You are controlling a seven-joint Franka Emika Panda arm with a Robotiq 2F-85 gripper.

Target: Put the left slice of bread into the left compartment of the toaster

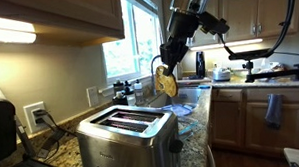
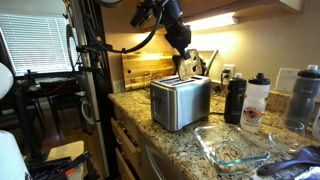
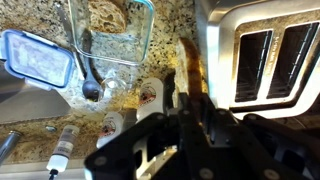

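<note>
I am holding the left slice of bread [image 1: 167,83] between my jaws, which are closing narrowly on it. It is hanging upright in the air beside the toaster [image 1: 126,134], not touching the steel top. In the wrist view the slice [image 3: 188,62] is showing edge-on, just beside the two dark slots [image 3: 255,65] and not over either one. The toaster is standing on the granite countertop [image 2: 170,140], near a glass dish [image 2: 235,147].
</note>
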